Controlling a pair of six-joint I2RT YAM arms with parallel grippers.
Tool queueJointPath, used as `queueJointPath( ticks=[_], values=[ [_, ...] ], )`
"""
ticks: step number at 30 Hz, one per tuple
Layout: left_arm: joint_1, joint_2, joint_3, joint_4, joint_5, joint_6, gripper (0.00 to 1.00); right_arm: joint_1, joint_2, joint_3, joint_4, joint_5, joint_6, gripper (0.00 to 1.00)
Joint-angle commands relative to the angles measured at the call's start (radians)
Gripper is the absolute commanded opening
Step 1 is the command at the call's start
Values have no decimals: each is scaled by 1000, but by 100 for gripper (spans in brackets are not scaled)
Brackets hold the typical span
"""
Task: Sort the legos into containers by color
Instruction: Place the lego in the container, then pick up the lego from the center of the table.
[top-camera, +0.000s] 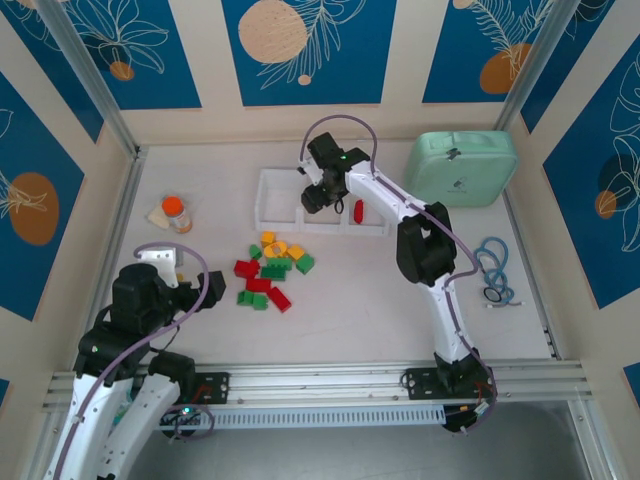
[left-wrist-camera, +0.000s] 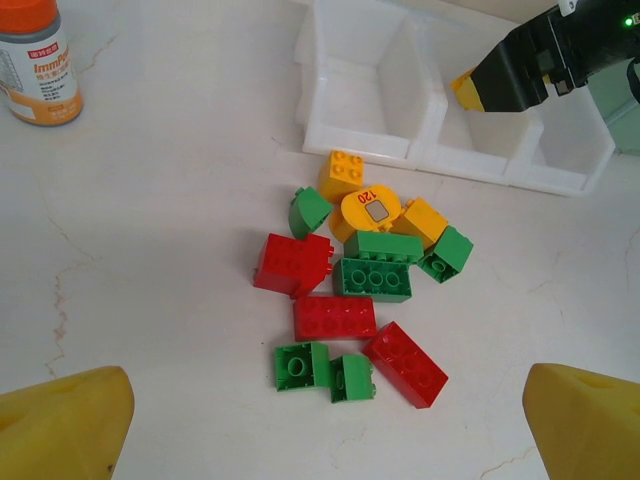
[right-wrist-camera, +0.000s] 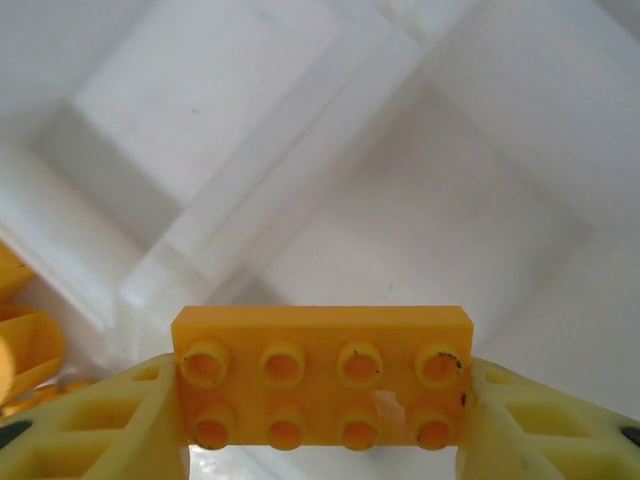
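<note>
I'm hanging right pincer (top-camera: 318, 195), clamping yellow brick (right-wrist-camera: 322, 350), over tray (top-camera: 262, 195) middle compartment. One red brick (top-camera: 358, 209) lying in end compartment. Pile (left-wrist-camera: 360, 290) waiting on bench (top-camera: 350, 320). Left pincer (left-wrist-camera: 325, 425) gaping, empty.

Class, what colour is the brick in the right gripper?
Yellow-orange; the brick is clearest in right wrist view.

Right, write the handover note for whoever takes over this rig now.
Left gripper: open, holding nothing, above the table to the left of the pile.
Right gripper: shut on a yellow brick, above the middle compartment of the tray.
Done: one red brick lies in the right compartment; the left compartment looks empty.
Left: release the yellow brick, then sort the roughly dozen red, green and yellow bricks on the table in front of the tray.
</note>
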Motion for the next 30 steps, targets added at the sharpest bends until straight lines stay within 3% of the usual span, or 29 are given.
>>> queueJointPath(
  ticks=[1,5,11,16,22,26,30],
  values=[
    [-2,-7,2,3,-5,1,99,8,4,51,-43,-21,-16,57],
    [-2,-7,2,4,-4,3,99,22,-3,52,-54,29,4,75],
    [7,10,0,12,16,11,99,34,-31,55,-102,60,60,85],
    [18,29,-3,19,39,21,99,47,-133,-34,-115,-34,101,87],
    [27,27,-11,39,74,28,99,110,-279,-293,-42,-138,123,88],
    [44,45,-32,91,191,42,100,168,-312,-426,16,-134,84,89],
    [51,75,-42,122,287,53,99,211,-270,-444,-4,-104,32,89]
  ],
)
